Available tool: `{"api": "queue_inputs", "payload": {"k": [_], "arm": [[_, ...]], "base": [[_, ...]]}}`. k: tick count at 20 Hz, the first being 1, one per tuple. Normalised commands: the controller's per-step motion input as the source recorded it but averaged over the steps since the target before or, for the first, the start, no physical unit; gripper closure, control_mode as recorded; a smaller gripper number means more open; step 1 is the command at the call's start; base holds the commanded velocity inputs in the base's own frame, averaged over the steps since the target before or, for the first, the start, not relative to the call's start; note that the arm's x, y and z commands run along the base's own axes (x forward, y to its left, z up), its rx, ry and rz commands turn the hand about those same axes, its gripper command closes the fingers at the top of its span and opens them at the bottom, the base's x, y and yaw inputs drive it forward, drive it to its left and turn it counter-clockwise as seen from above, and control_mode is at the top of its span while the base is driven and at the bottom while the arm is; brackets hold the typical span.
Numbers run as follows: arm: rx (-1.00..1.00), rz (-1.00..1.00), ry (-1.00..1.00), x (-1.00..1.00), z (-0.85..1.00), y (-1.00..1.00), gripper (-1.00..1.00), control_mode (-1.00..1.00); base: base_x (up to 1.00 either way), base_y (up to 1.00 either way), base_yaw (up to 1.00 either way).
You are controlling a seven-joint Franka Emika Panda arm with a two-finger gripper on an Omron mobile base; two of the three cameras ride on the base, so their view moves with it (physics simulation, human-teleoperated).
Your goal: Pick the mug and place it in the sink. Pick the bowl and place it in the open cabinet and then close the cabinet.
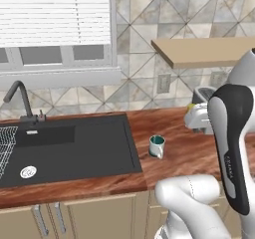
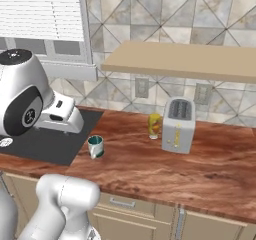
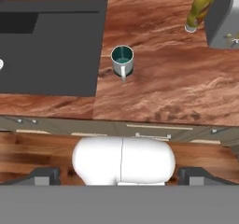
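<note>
The mug [image 1: 157,146] is white with a teal inside and stands upright on the wooden counter, just right of the sink [image 1: 74,148]. It appears again as the mug [image 2: 95,146] and from above as the mug [image 3: 123,59], its handle turned toward the counter's front edge. The sink [image 3: 51,45] is a black basin with a dark gooseneck faucet [image 1: 20,96]. My gripper [image 3: 120,176] is open and empty, held high over the counter's front edge, well apart from the mug. The bowl and the cabinet are out of view.
A silver toaster [image 2: 178,118] and a yellow bottle [image 2: 154,125] stand at the back of the counter, right of the mug. A beige board [image 2: 185,60] juts from the tiled wall above them. A white wire rack [image 1: 5,146] lies in the sink's left part.
</note>
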Motion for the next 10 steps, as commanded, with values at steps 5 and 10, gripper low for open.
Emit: {"api": "queue_inputs", "payload": {"k": [5, 10], "arm": [[0.00, 0.11, 0.01, 0.15, -0.01, 0.00, -1.00, -1.00], [-0.05, 0.00, 0.01, 0.02, -0.10, 0.00, -1.00, -1.00]], "base": [[0.06, 0.00, 0.06], [0.00, 0.00, 0.00]]}}
